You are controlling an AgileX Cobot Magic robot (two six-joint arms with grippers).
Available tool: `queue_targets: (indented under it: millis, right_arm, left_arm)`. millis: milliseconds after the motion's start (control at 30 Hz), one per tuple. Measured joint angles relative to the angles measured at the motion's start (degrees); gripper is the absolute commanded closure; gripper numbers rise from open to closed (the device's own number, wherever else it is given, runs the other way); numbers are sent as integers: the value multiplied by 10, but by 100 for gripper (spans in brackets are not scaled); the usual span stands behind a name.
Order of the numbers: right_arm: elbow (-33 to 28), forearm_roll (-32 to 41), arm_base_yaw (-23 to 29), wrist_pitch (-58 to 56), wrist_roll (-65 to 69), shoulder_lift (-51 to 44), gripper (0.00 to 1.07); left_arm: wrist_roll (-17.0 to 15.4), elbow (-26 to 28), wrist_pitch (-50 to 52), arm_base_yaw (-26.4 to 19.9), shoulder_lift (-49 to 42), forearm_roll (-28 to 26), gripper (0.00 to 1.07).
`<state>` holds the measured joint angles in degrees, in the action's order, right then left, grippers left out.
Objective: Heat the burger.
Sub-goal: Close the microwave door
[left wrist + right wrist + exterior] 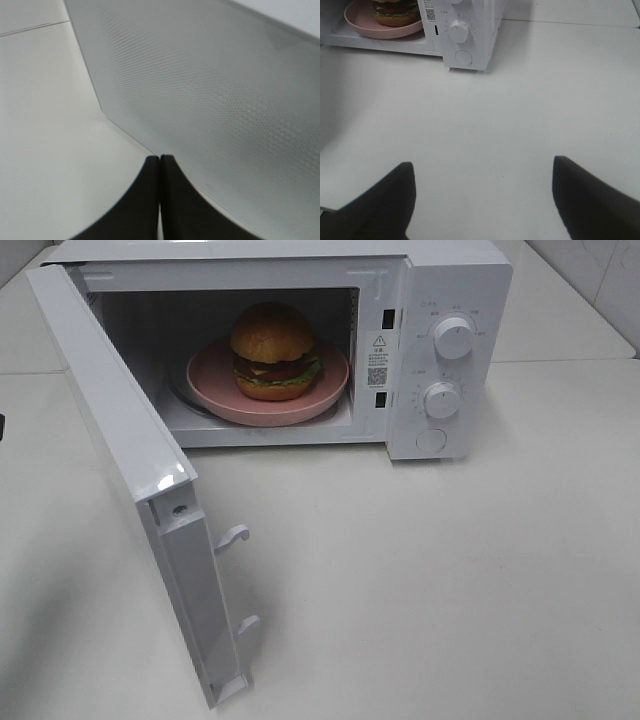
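Left gripper (160, 160) closed beside open door (210, 100), right gripper (482, 162) wide — burger (275, 350) on plate (207, 382) inside microwave (485, 350)

Visible only as two pairs of fingers, one pair per wrist view. On the left fingers (142, 205): uniform matte black, smooth and plain-surfaced. Flat, straight inner faces; outer edges flaring in a concave curve from narrow, squared tips to a wide base. On the right fingers (390, 205): same matte black, solid in outline. Broad at the base, tapering to blunt, rounded tips; inner edges near straight, outer edges sloping away at a shallow angle. Too dark on either pair to make out screws, seams or lettering.
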<state>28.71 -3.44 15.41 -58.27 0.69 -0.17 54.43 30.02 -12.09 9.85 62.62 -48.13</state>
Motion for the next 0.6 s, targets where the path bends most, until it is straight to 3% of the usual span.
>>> queue_targets:
  millis: [600]
  right_arm:
    - [0,0,0,1,0,0,35]
  left_arm:
    - [0,1,88,83,115,-10,106]
